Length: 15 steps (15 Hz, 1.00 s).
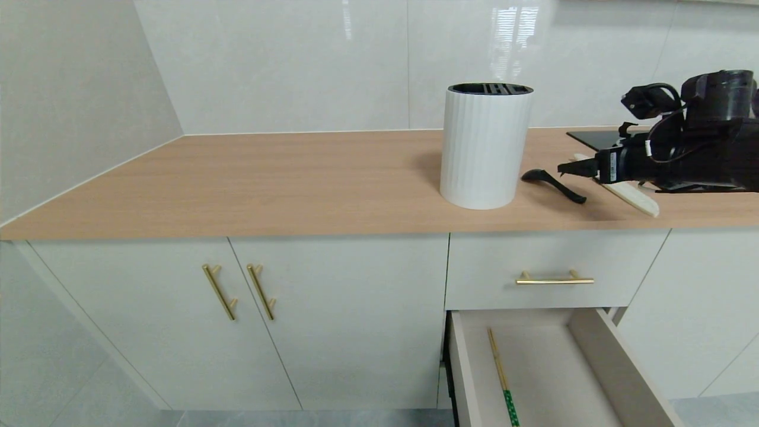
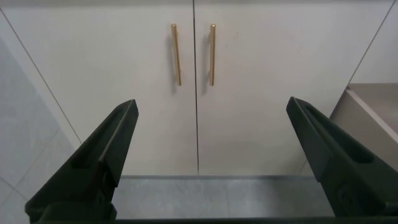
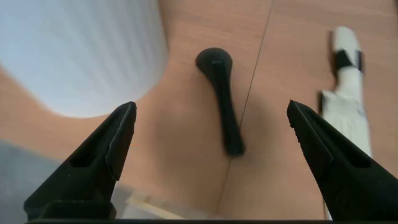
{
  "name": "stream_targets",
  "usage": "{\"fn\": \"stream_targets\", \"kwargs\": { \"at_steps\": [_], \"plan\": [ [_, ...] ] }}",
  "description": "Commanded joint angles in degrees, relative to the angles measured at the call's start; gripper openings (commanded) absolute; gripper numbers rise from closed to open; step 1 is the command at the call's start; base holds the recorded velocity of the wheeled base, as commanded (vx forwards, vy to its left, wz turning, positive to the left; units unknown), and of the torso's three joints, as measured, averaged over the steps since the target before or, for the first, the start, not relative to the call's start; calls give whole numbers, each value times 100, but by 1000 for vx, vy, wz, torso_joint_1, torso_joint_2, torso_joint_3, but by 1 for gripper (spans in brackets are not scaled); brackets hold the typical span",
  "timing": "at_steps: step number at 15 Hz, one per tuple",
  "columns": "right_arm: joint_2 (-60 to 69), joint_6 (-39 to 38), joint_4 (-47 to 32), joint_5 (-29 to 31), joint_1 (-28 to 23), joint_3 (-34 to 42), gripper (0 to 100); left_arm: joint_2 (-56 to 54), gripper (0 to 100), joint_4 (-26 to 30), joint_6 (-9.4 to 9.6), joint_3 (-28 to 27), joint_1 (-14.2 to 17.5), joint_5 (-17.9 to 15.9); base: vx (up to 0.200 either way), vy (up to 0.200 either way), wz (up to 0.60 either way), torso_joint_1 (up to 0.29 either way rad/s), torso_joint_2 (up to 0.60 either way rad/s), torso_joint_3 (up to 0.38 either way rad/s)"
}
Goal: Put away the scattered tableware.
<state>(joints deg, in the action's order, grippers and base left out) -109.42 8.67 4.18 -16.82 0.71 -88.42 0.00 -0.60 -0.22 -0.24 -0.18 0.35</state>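
A black spoon lies on the wooden counter just right of the white ribbed utensil holder. Next to it lies a white knife, partly hidden by my right arm. My right gripper hovers above the counter, open, with the black spoon lying between and below its fingers. The white knife and the holder flank it. A pair of chopsticks with green ends lies in the open drawer. My left gripper is open, facing the cabinet doors.
A black cooktop sits at the back right of the counter. The tiled wall runs behind. The double cabinet doors with gold handles are closed, as is the upper drawer. The left half of the counter is bare wood.
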Motion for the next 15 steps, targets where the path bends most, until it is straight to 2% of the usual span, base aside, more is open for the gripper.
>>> {"fn": "stream_targets", "kwargs": {
  "at_steps": [1,11,12,15],
  "plan": [
    [-888,109,-5,-102,-106,-466,100,9,100,-2,-4,-2,1,0,0,0,0,0,0,0],
    [-1521,91,30,-128,-106,-976,100,9,100,-2,-4,-2,1,0,0,0,0,0,0,0],
    [-1547,82,30,-128,-106,-993,0,9,100,-2,-4,-2,1,0,0,0,0,0,0,0],
    [-1582,82,4,-128,-97,-1037,0,9,100,-2,-4,-2,1,9,0,0,0,0,0,0]
  ]
}}
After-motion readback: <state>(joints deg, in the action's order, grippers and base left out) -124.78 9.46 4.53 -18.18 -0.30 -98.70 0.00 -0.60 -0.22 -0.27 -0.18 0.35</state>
